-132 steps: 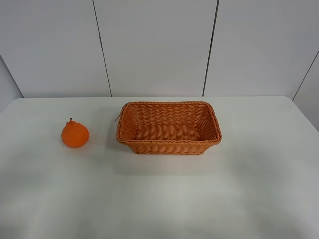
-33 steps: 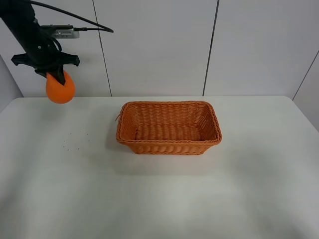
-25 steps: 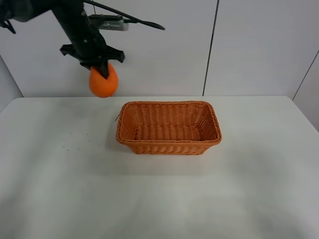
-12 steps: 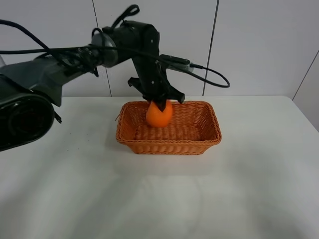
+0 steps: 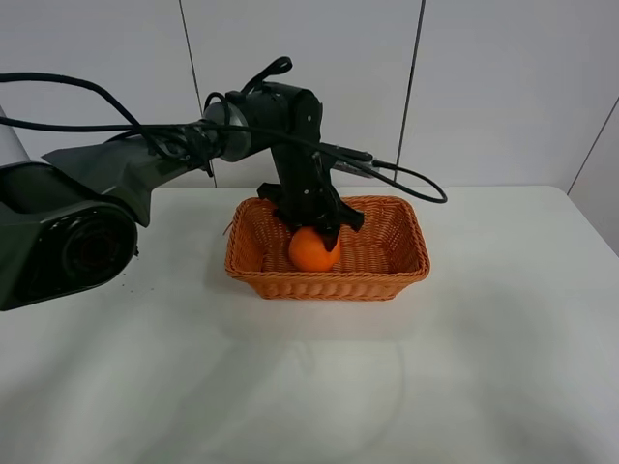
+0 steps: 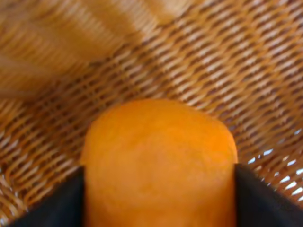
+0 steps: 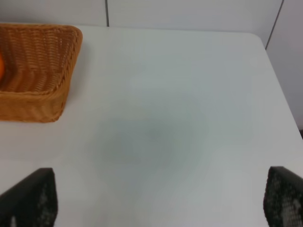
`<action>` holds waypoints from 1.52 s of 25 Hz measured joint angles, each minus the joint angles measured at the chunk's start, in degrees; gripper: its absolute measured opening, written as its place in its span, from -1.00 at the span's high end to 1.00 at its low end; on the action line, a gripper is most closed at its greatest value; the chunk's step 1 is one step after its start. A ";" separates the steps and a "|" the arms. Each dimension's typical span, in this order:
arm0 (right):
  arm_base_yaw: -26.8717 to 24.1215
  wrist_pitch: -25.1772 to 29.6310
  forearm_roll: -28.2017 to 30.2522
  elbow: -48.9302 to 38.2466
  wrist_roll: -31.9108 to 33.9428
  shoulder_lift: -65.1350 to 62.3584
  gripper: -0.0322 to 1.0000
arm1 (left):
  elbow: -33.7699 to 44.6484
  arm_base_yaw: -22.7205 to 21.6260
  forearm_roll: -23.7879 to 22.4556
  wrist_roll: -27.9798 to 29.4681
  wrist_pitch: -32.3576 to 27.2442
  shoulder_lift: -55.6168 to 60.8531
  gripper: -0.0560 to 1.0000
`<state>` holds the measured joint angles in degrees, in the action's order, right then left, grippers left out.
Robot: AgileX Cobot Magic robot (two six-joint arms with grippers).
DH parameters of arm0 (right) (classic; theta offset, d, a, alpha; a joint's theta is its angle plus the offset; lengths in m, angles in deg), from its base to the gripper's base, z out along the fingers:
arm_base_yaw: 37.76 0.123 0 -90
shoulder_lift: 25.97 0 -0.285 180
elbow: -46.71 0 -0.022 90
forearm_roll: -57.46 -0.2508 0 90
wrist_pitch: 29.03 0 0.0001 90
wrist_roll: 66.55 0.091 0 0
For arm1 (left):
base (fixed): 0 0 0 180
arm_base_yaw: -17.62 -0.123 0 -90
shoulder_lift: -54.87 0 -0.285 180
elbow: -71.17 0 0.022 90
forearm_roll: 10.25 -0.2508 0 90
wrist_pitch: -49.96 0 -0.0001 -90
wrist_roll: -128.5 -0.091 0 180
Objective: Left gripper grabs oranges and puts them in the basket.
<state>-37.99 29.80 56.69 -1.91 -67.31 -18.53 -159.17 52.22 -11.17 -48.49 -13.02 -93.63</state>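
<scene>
Left gripper [image 5: 315, 230] clamped on the one orange [image 5: 313, 251], a finger [image 6: 57, 203] on each side. Orange sits low inside the single basket [image 5: 329, 286], left of centre; floor contact unclear. Right gripper [image 7: 156, 196] spread wide, holding nothing, over the table [image 5: 290, 387].

The left gripper [image 5: 314, 232], jaws around the orange [image 5: 313, 251], and its arm reaching in from the left block the middle and left of the basket [image 5: 387, 277]. The basket's right end is open from above. Wide counter [image 5: 503, 348] lies free to the right and near.
</scene>
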 joint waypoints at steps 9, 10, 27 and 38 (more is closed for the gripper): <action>0.00 0.00 0.00 0.00 0.00 0.00 -0.41 | -0.68 -0.41 0.24 -0.89 -4.25 2.69 -0.70; 0.00 0.00 0.00 0.00 0.00 0.00 -0.41 | -0.70 -0.61 0.24 -1.40 -4.31 3.96 -0.70; 0.00 0.00 0.00 0.00 0.00 0.00 -0.41 | 3.70 -17.03 0.44 -4.89 -4.13 14.55 -0.70; 0.00 0.00 0.00 0.00 0.00 0.00 -0.41 | 6.67 -35.02 1.87 -4.95 -3.62 14.55 -0.70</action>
<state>-37.99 29.80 56.69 -1.91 -67.31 -18.53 -152.50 17.20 -9.30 -53.44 -16.64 -79.08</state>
